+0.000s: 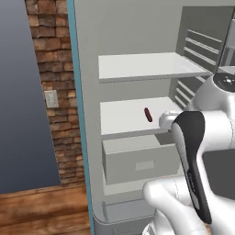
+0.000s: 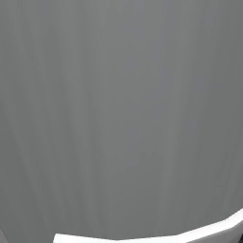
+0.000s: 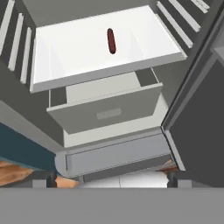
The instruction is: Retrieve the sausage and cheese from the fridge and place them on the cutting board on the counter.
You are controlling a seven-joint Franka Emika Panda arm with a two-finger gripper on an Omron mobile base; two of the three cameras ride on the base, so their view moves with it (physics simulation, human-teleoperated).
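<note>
So I've got the fridge open and the sausage is sitting alone on the middle white shelf, above the pale drawer. From my gripper it's straight ahead and well apart, long axis running pretty much along my line of approach. Jaws are spread wide, nothing in them. It's a short dark red-brown link with rounded ends. Can't spot the cheese yet.

Flat even rendered light, soft shadows under fridge shelves; no glare, slightly soft focus.
</note>
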